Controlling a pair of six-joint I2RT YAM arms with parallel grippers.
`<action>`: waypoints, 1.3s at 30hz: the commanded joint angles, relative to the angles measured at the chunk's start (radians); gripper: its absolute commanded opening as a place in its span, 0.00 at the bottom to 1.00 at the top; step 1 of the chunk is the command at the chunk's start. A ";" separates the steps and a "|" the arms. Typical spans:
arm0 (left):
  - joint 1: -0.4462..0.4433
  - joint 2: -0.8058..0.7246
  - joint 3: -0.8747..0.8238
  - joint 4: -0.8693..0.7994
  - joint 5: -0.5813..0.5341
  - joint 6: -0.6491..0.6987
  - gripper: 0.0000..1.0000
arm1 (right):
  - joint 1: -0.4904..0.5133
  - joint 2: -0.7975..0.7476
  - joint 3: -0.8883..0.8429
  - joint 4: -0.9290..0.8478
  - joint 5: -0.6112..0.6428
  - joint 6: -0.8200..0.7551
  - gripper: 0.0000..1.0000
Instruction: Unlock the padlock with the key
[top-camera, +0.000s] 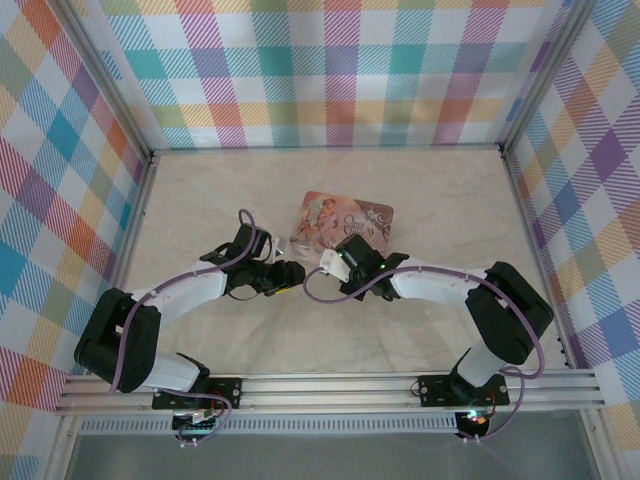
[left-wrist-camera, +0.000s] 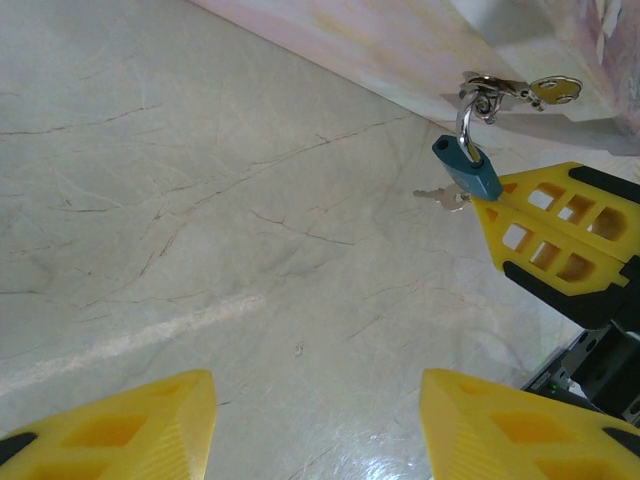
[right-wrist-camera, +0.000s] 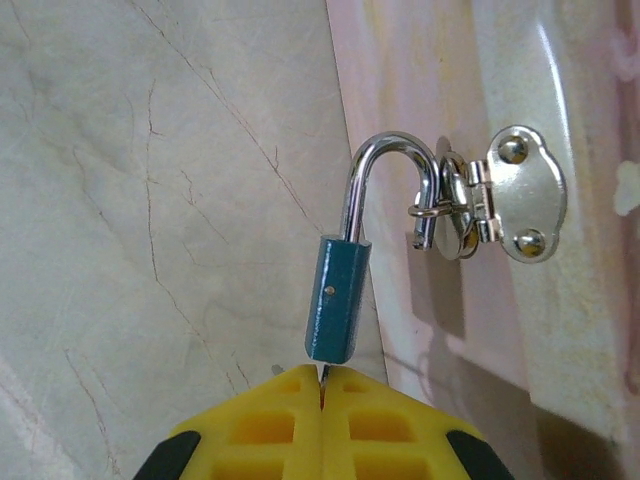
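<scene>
A small teal padlock hangs by its silver shackle from the hasp ring of a pink picture box. The shackle's short end sits free, outside the body. My right gripper is shut on the key, whose blade goes up into the padlock's underside. In the left wrist view the padlock rests against the right gripper's yellow fingers, and a silver key part pokes out beside it. My left gripper is open over bare table, a short way from the lock.
The silver hasp plate is screwed to the box front. The box lies on the marble table at mid-depth, just beyond both grippers. Checked walls close in the back and both sides.
</scene>
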 joint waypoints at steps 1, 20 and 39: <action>-0.005 0.005 0.007 -0.025 0.012 0.020 0.56 | 0.009 -0.008 -0.018 0.051 -0.005 -0.030 0.00; -0.004 0.008 0.000 -0.033 0.006 0.017 0.56 | 0.008 -0.006 -0.034 0.117 -0.020 -0.090 0.00; -0.005 -0.007 -0.001 -0.034 -0.003 0.018 0.56 | 0.005 -0.010 -0.043 0.129 -0.026 -0.114 0.00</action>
